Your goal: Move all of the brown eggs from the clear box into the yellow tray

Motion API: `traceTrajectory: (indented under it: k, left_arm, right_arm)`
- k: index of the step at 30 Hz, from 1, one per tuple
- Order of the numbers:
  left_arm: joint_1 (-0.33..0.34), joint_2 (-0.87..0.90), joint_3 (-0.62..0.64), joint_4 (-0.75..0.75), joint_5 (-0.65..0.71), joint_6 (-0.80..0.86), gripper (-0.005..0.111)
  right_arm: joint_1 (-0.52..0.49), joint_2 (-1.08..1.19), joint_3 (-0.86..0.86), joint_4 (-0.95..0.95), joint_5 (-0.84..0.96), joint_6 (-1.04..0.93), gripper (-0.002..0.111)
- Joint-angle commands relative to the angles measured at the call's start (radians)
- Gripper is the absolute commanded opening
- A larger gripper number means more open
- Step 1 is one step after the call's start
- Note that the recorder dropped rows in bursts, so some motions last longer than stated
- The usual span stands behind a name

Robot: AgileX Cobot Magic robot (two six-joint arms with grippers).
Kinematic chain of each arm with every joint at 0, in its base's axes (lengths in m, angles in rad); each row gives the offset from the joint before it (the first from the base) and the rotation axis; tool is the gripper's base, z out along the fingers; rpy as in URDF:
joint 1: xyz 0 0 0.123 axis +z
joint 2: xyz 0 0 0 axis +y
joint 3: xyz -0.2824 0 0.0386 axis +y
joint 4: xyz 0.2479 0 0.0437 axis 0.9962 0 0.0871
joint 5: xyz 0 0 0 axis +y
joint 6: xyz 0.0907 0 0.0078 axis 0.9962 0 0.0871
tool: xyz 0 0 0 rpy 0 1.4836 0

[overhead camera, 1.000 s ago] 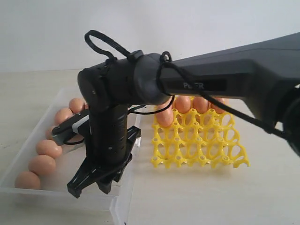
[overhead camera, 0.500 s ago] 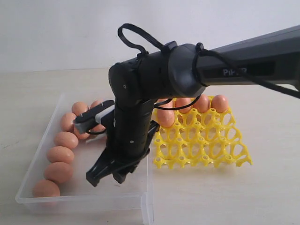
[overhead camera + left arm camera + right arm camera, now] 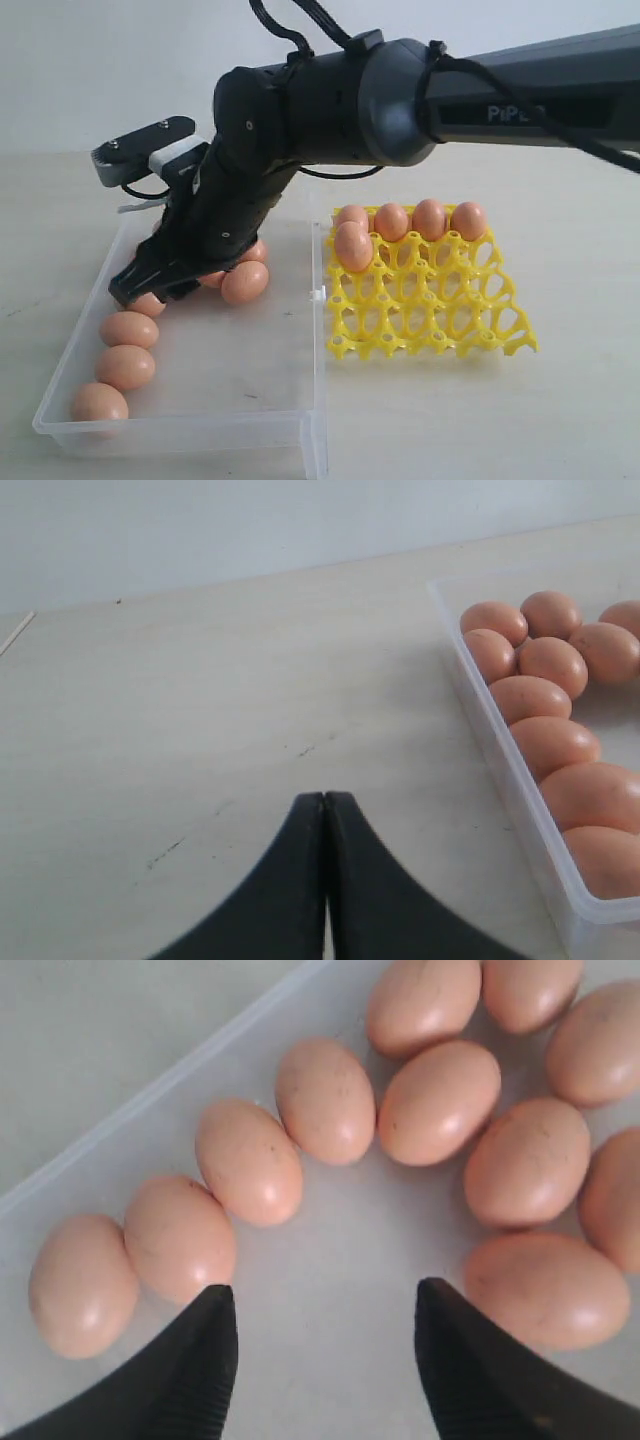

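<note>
My right gripper (image 3: 322,1305) hangs raised above the clear box (image 3: 150,1110) with its jaws spread wide. Nothing sits between them. The brown eggs (image 3: 438,1102) lie just beyond my fingertips (image 3: 215,1310). Four of them run in a line along the box wall, each touching the next, and the nearer end of that line lies just past one finger. The others bunch in a loose cluster further ahead. One large egg (image 3: 547,1290) from that cluster lies below my other finger, which does not touch it.

In the exterior view, this gripper (image 3: 155,290) points down over the eggs along the box's far side, and three more eggs line the wall nearer the camera. The yellow tray (image 3: 430,300) lies outside the box (image 3: 200,425), well to the side of these jaws and just beside the box wall that carries the clasp. Five eggs already sit in its cups. Four of them fill the far row, and one (image 3: 352,245) sits a row closer, at the end nearest the box.

My left gripper (image 3: 325,810) has its jaws pressed together with nothing between them, over the pale table (image 3: 200,680). The box (image 3: 500,770) stands off to one side of these jaws, with eggs packed against its near wall.
</note>
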State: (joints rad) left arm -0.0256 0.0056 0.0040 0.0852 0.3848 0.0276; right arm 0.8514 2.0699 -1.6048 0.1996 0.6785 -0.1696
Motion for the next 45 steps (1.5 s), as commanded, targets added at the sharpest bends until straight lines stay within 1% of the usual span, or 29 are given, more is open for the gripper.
traceTrajectory:
  k: [1, 5, 11, 16, 25, 45]
  left_arm:
    - [-0.005, -0.006, -0.004, -0.005, -0.006, -0.003, 0.000]
    - [-0.005, -0.006, -0.004, -0.005, -0.006, -0.003, 0.000]
    - [-0.005, -0.006, -0.004, -0.005, -0.006, -0.003, 0.000]
    - [-0.005, -0.006, -0.004, -0.005, -0.006, -0.003, 0.000]
    - [-0.005, -0.006, -0.004, -0.005, -0.006, -0.003, 0.000]
    - [-0.005, -0.006, -0.004, -0.005, -0.006, -0.003, 0.000]
  right_arm:
    - [0.016, 0.084, -0.123, -0.014, 0.039, -0.012, 0.055]
    - [0.030, 0.181, -0.260, -0.023, 0.139, -0.013, 0.055]
    - [0.042, 0.303, -0.446, -0.026, 0.243, -0.031, 0.055]
    - [0.051, 0.358, -0.526, -0.017, 0.305, -0.035, 0.055]
    - [0.085, 0.366, -0.543, -0.015, 0.400, -0.053, 0.055]
    - [0.132, 0.359, -0.588, 0.004, 0.434, -0.093, 0.055]
